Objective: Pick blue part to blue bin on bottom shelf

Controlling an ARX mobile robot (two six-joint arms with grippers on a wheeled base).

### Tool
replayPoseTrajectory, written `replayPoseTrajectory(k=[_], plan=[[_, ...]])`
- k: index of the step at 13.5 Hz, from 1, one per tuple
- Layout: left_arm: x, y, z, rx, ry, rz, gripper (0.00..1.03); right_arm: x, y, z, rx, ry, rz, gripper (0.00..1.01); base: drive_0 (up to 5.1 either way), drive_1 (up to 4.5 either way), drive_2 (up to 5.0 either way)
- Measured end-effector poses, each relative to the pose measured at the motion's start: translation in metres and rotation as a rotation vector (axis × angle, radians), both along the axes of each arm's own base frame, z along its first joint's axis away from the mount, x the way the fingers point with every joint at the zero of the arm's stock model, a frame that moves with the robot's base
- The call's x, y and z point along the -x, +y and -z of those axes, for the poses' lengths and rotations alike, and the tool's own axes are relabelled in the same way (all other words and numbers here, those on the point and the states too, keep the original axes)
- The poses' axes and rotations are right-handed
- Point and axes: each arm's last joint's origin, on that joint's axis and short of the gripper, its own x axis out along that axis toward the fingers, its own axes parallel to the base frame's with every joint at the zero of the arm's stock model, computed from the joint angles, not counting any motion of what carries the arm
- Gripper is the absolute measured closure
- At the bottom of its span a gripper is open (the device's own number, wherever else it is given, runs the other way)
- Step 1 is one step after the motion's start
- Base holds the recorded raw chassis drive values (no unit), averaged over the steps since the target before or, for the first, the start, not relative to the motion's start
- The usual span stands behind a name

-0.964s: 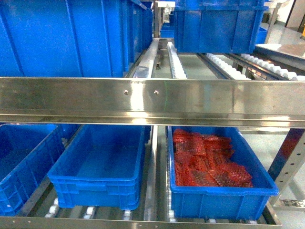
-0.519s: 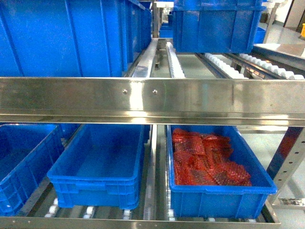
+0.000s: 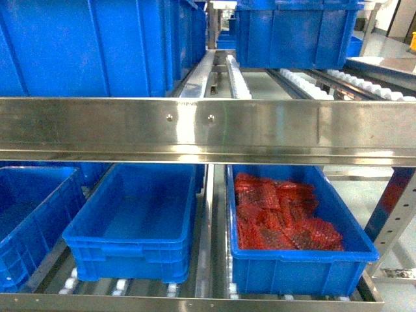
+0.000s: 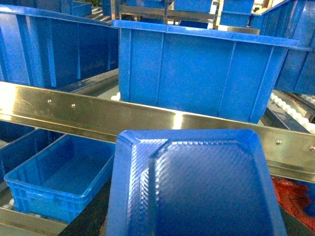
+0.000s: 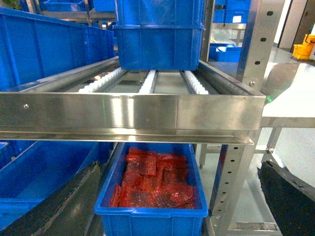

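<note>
1. Head view: you're facing a steel rack w/ a wide shiny front rail (image 3: 208, 133) across the middle.
2. Bottom shelf (image 3: 205, 300) sits below that rail, w/ white rollers showing at the front edge under the bins.
3. Three blue bins on it: empty blue bin (image 3: 133, 221) in the middle, a second bin (image 3: 32, 214) at far left cut off by the frame, and a right bin (image 3: 296, 260) holding a pile of red parts (image 3: 279, 218).
4. Upper level carries big blue bins too; the left one (image 3: 91, 45) fills the top-left of the head view.
5. Blue part (image 4: 197, 184): a flat blue tray w/ a textured surface and raised rim, filling the lower middle of the left wrist view. It's in front of the rail, above and right of the empty blue bin (image 4: 59, 179), not in any bin.
6. Left gripper: dark finger parts show on both sides of the tray, tips behind it; it's about half open and most likely grips the tray.
7. Right gripper: only dark finger edges (image 5: 288, 196) at the lower corners of the right wrist view, set wide apart w/ nothing between them.
8. Neither arm shows in the head view.
</note>
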Motion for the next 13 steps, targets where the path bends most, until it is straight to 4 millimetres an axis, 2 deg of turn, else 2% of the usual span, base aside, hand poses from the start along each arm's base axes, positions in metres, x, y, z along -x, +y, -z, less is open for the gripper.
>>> replayPoseTrajectory(k=[13], plan=[[-0.0002, -0.0001, 0.0003, -0.001, 0.003, 0.0, 0.6, 0.0, -0.0001, 0.0002, 0.0, 0.002, 0.003, 0.03, 0.0, 0.0, 0.0]])
